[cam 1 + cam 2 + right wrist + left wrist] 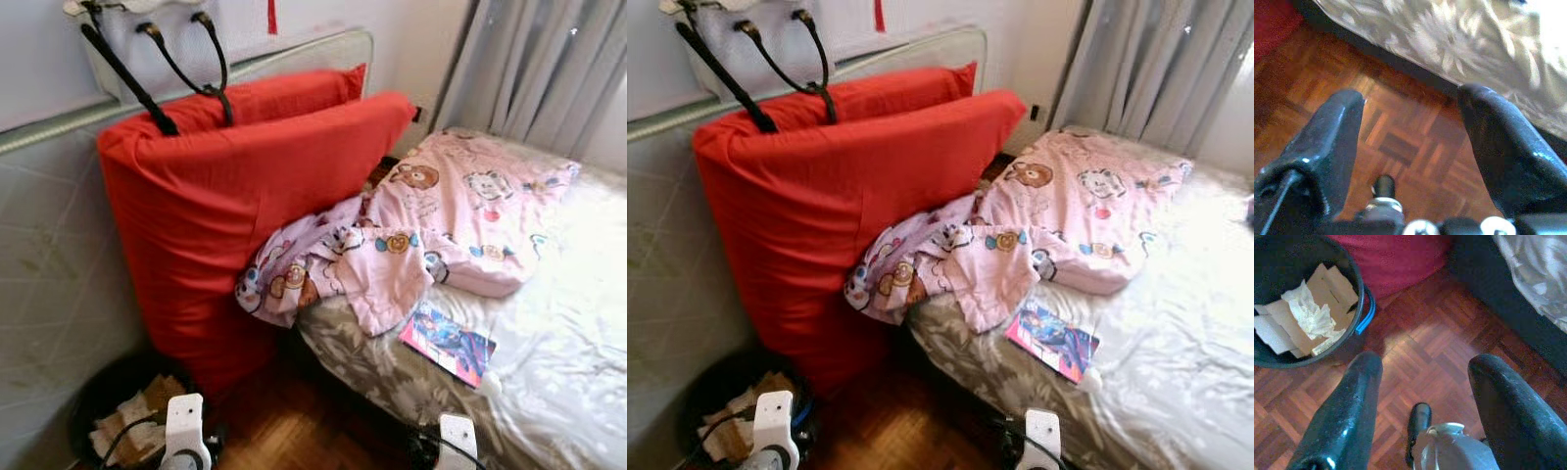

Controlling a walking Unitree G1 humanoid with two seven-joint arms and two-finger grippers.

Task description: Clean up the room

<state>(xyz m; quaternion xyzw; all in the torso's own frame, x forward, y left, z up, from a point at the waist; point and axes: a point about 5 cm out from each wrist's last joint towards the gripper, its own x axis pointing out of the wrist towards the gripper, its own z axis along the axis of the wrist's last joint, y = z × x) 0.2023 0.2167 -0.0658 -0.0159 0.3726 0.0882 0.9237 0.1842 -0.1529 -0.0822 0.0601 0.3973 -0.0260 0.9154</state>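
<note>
Bed: a mattress (549,323) under a pale, satiny sheet with a faint leaf pattern, shiny where daylight hits it; the sheet's edge hangs down the side toward the floor.
Blanket: a pink quilted blanket (431,230) printed with cartoon bears and mice lies crumpled across the bed's head, one corner spilling over the edge beside the cushions.
Book: a thin, glossy comic book (448,343) in blue and pink lies flat on the sheet near the bed's edge, just below the blanket.
Cushions: two big red cloth cushions (235,206), slab-shaped and soft-cornered, stand on edge against the quilted grey wall panel (49,264), leaning toward the bed.
Bag: a whitish bag (147,29) with long black straps hangs on the wall above the cushions, its straps draped over their top.
Bin: a round black plastic waste bin (1349,264) with a blue handle sits on the floor at the foot of the cushions, holding crumpled white paper and flat cardboard pieces.
Floor: reddish-brown wooden parquet (1435,342) in a basket-weave pattern.
Curtain: grey pleated curtain (539,69) behind the bed.
Left gripper (1425,396): high over the parquet near the bin, fingers spread wide, holding nothing.
Right gripper (1413,132): high over the parquet beside the bed's edge, fingers spread wide, holding nothing.
</note>
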